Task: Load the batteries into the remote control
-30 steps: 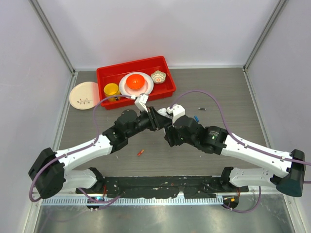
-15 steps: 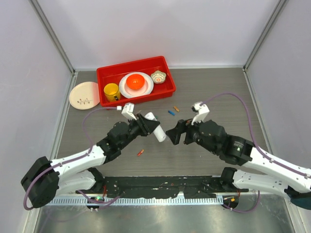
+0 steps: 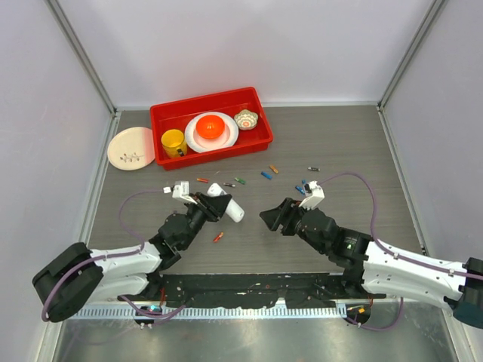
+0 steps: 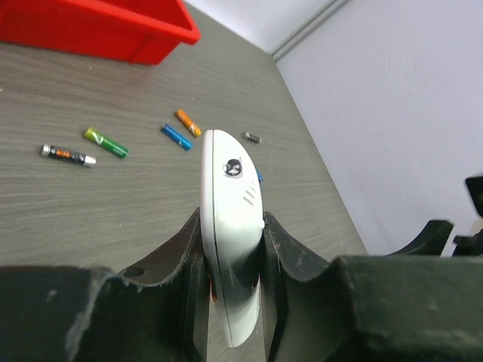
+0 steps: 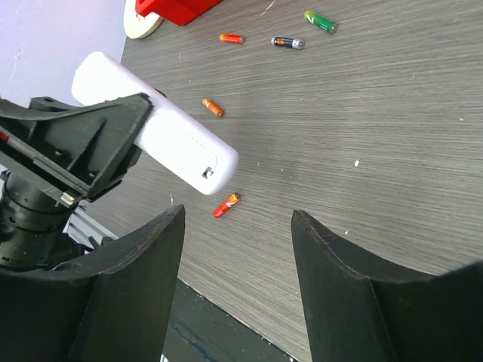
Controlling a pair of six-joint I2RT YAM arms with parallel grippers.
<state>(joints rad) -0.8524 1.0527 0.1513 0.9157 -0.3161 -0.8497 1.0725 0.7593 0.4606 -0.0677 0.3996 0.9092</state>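
Note:
The white remote control [image 3: 232, 210] is clamped between the fingers of my left gripper [image 3: 217, 205], held above the table with its free end pointing right. In the left wrist view the remote [image 4: 229, 188] stands edge-on between the jaws of the left gripper [image 4: 231, 220]. My right gripper [image 3: 273, 219] is open and empty, a short way right of the remote [image 5: 177, 139]; it shows in its own view [image 5: 238, 213]. Several batteries lie on the table: a red-orange one [image 3: 218, 237] below the remote, an orange one [image 3: 202, 180], a green one [image 3: 240, 180] and a blue one [image 3: 266, 175].
A red tray [image 3: 260, 128] at the back holds a yellow cup [image 3: 173, 141], a plate with an orange object [image 3: 212, 128] and a small bowl [image 3: 246, 119]. A white plate [image 3: 130, 147] lies left of it. More batteries lie at the right [image 3: 313, 169].
Both arms have pulled back toward the near edge and apart. The left gripper carried the remote down and left; the right gripper moved off it. Batteries behind them now show.

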